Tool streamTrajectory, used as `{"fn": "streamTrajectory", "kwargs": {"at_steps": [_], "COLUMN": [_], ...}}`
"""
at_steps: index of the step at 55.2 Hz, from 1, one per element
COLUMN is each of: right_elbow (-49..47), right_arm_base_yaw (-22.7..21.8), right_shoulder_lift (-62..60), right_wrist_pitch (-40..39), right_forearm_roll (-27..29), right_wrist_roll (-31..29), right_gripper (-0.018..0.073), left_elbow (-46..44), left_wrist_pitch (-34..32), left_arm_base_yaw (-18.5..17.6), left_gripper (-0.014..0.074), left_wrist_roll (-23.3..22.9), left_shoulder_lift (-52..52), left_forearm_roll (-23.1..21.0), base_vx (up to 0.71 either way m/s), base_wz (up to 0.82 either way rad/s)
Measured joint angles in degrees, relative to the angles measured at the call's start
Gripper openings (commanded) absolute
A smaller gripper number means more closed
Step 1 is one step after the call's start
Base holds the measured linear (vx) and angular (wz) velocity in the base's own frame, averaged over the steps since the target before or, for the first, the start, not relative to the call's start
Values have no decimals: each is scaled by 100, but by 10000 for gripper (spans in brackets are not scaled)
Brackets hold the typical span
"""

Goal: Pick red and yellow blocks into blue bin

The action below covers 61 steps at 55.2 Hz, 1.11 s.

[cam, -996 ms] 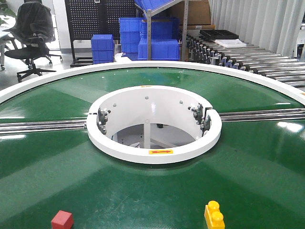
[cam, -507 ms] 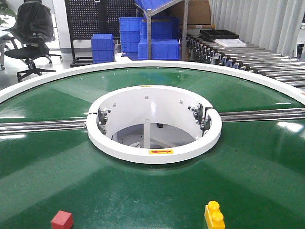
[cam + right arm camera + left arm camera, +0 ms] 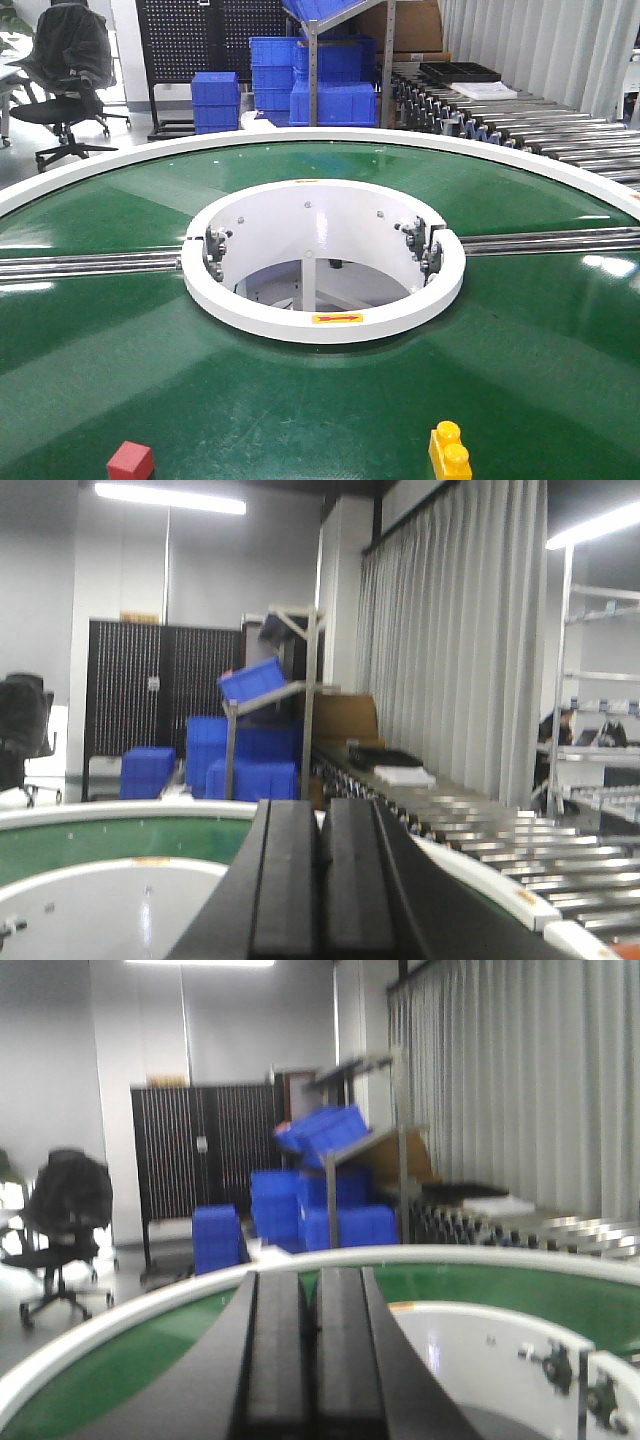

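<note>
Front view alone shows the small red cube [image 3: 130, 461] and studded yellow plastic brick [image 3: 450, 453], both unmoved; wrist views show left gripper [image 3: 310, 1285] and right gripper [image 3: 322, 812] closed, empty.

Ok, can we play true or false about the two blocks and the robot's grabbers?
1. The red cube sits on the round green table. True.
2. The yellow studded brick is stacked on the red cube. False: they lie apart, with the brick off to the cube's right.
3. The left gripper is holding the yellow studded brick. False: its jaws are shut with nothing between them.
4. The right gripper is shut. True.
5. The blue crates stand on the round green table. False: they are stacked beyond it, at the back of the room.
</note>
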Motion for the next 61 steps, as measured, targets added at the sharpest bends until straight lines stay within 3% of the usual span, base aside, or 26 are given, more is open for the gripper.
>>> {"fn": "streamTrajectory", "kwargs": {"at_steps": [8, 16, 25, 34, 40, 46, 49, 55, 61], "right_elbow": [-50, -50, -55, -55, -55, -55, -55, -55, -130], "right_arm_base_yaw": [0, 0, 0, 0, 0, 0, 0, 51, 526], "right_shoulder_lift": [541, 627, 627, 627, 627, 627, 627, 627, 756], "right_wrist_pitch": [-27, -27, -52, 60, 251, 289, 246, 38, 167], "right_forearm_roll": [0, 0, 0, 0, 0, 0, 0, 72, 142], "right_wrist_roll": [0, -4, -4, -4, -4, -18, -18, 125, 245], "right_gripper": [-10, 0, 89, 330, 543, 689, 729, 722, 697], "left_elbow": [-173, -173, -173, -173, -173, -173, -173, -173, -173], "left_wrist_pitch": [126, 222, 263, 263, 263, 263, 263, 263, 263], "left_arm_base_yaw": [0, 0, 0, 0, 0, 0, 0, 0, 0], "left_gripper": [2, 3, 29, 149, 283, 409, 471, 540, 547], "left_wrist_roll": [0, 0, 0, 0, 0, 0, 0, 0, 0], "left_shoulder_lift": [812, 995, 995, 995, 995, 995, 995, 995, 995], "left_forearm_roll": [0, 0, 0, 0, 0, 0, 0, 0, -5], "base_vx": [0, 0, 0, 0, 0, 0, 0, 0, 0], "base_wz": [0, 0, 0, 0, 0, 0, 0, 0, 0]}}
